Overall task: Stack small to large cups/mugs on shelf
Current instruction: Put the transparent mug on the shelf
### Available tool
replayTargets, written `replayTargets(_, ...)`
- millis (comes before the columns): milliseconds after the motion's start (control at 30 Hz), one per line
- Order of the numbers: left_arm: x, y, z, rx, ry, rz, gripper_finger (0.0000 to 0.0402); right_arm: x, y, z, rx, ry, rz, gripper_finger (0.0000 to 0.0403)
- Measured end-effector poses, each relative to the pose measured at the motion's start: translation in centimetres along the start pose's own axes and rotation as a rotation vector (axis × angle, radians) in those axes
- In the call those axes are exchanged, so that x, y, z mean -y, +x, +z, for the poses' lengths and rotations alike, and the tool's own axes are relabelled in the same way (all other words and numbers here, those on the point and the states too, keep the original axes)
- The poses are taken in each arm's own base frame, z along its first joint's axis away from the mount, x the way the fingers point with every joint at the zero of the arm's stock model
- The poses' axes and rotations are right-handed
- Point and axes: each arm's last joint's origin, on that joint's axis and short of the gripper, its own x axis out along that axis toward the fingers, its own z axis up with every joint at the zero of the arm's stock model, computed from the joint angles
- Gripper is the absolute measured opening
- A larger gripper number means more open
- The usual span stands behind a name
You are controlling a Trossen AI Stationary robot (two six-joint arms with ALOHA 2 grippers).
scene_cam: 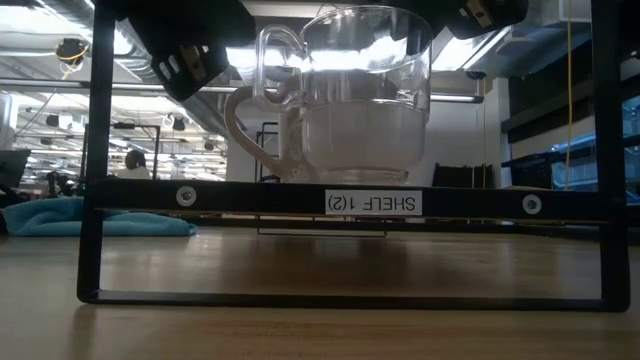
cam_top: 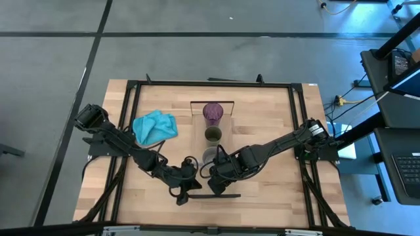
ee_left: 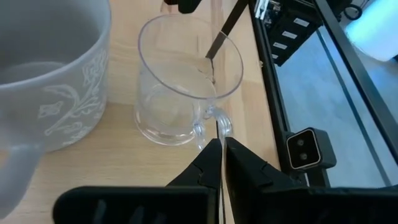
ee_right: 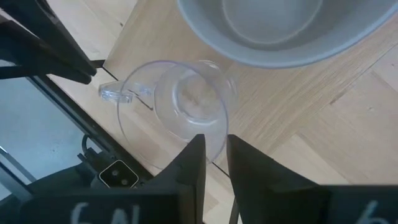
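Note:
The shelf (cam_top: 197, 113) runs from far to near down the middle of the table. On it stand in a row the purple tumbler (cam_top: 213, 113), the olive cup (cam_top: 213, 134), the grey mug (cam_top: 210, 155) and, nearest, the clear handled glass (scene_cam: 365, 110). The glass stands upright by the grey mug (ee_left: 56, 93). My right gripper (ee_right: 216, 146) is over the glass (ee_right: 174, 106), part open at its rim. My left gripper (ee_left: 221, 146) is shut, with its tips right at the glass's handle (ee_left: 214, 127). My right gripper is about to grip the glass by its rim wall (ee_right: 214, 158), one finger (ee_right: 198, 146) inside and one outside. It comes from above, slanting in from the table's right. The glass is upright, seemingly on the shelf; its base is hidden behind the shelf's frame bar (scene_cam: 260, 198). My left gripper's shut fingertips (ee_left: 211, 152) stand at the handle's lower end; I cannot tell whether they touch it.
A teal cloth (cam_top: 155, 126) lies on the table left of the shelf. Black rails (cam_top: 131, 131) frame the tabletop. The shelf's black end frame (ee_left: 292, 56) stands close beside the glass, at the near end.

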Motion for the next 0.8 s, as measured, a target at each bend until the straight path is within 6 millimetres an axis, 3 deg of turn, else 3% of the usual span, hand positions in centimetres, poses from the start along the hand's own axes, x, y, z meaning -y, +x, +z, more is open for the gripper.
replayTargets(367, 0.1, 0.0, 0.0, 0.006, -0.005, -0.006, 0.0014, 0.2, 0.0, -0.8, -0.037, -0.005, -0.035, 0.0064)
replayTargets(800, 0.1, 0.0, 0.0, 0.001, -0.004, -0.002, 0.0014, 0.4, 0.0, -1.8, -0.088, -0.004, -0.07, 0.0023)
